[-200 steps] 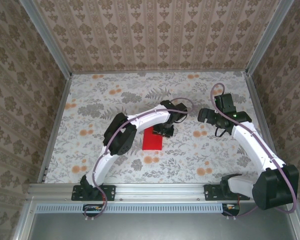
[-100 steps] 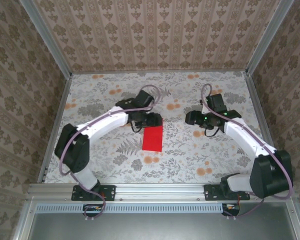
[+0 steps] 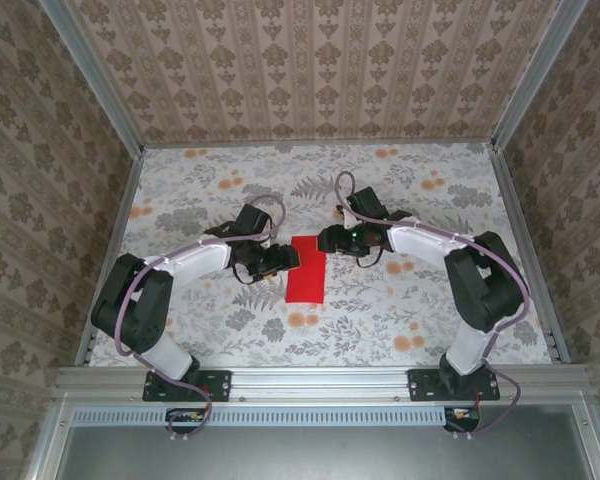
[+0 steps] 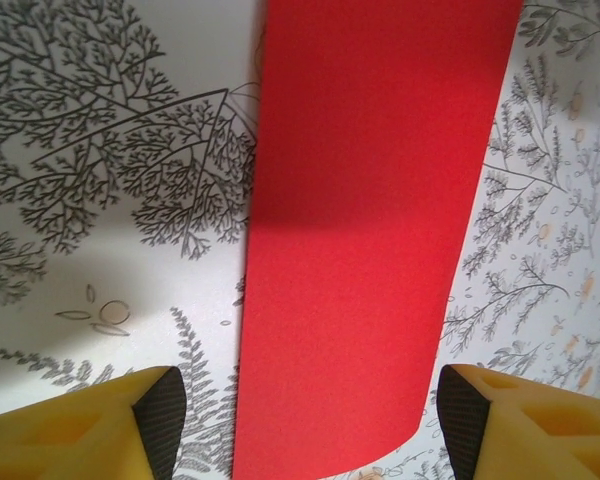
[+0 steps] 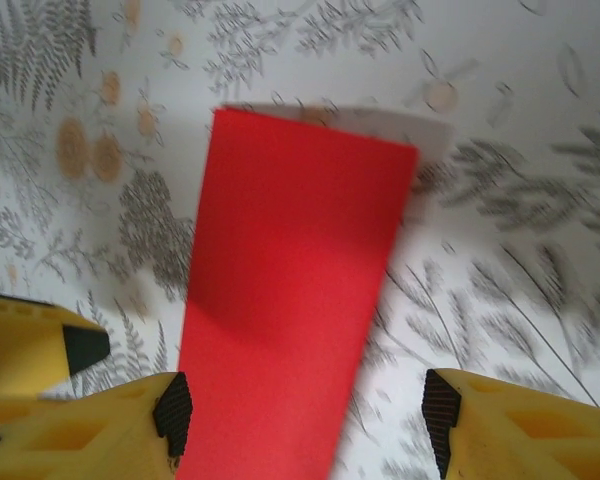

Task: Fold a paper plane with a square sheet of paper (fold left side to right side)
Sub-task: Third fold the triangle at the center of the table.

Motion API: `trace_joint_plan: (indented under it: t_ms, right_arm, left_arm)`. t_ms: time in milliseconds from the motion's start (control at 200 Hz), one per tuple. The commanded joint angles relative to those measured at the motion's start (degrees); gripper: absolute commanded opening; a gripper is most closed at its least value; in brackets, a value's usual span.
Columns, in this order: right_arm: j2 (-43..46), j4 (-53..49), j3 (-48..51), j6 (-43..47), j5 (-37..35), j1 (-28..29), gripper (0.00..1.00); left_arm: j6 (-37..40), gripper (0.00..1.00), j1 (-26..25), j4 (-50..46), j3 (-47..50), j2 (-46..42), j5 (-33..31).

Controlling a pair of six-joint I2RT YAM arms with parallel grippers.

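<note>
paper (image 3: 306,269) | narrow red rectangle | flat on table (image 3: 195,190) | long axis near-to-far

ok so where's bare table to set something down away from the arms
Free: the far strip of the floral table along the back wall, and the near patch between the folded bright red paper sheet and the right arm's base. Crowded: the middle, where the left end effector and right end effector flank the sheet.
</note>
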State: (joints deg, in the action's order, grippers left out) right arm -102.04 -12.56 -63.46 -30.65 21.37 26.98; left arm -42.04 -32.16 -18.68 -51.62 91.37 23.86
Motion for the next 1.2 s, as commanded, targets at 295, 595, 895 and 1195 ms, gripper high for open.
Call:
trace_joint_plan:
  t_ms: [295,595,895,1195]
  right_arm:
    - [-12.17,3.81,-9.29,-0.08,2.90,0.70,0.64]
    - [-16.68,-2.08,-11.85,4.26,1.45,0.75,0.57]
    - [-16.99,-3.79,-11.96,5.84,0.42,0.70,0.54]
    - [-16.79,-3.18,-11.33,5.68,0.53,0.70,0.53]
  left_arm:
    - [-1.46,0.72,0.52,2.75,0.92,2.56,2.07]
    - [-2.28,0.72,0.45,3.25,0.64,4.33,4.12]
    - [-3.75,0.69,0.00,5.40,0.48,6.66,6.64]
    - [-5.05,0.55,-0.36,6.26,0.37,7.33,6.66]
